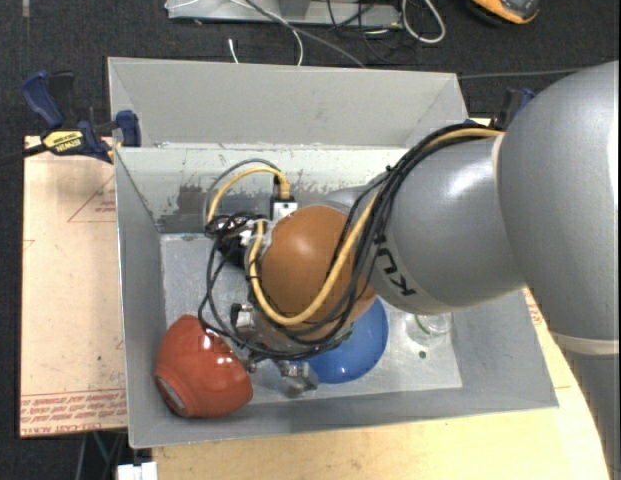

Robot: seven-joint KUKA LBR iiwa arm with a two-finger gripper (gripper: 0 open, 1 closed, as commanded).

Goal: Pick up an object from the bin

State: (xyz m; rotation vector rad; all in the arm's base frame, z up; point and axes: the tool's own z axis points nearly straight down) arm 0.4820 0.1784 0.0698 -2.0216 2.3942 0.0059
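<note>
fingers (293,376) low by the near wall of the bin (140,268), between red bowl (195,368) on the left and blue bowl (355,353); can't tell their spread.

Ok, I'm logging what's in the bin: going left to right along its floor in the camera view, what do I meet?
First the red bowl, then the blue bowl, then the clear glass.

Arm (460,228) enters from right of frame, wrist over bin (142,268) centre. Gripper (291,374) low at lower centre, between red bowl (198,370), tipped on side at lower left, and blue bowl (352,350). Clear glass (428,326) right of blue bowl.
</note>
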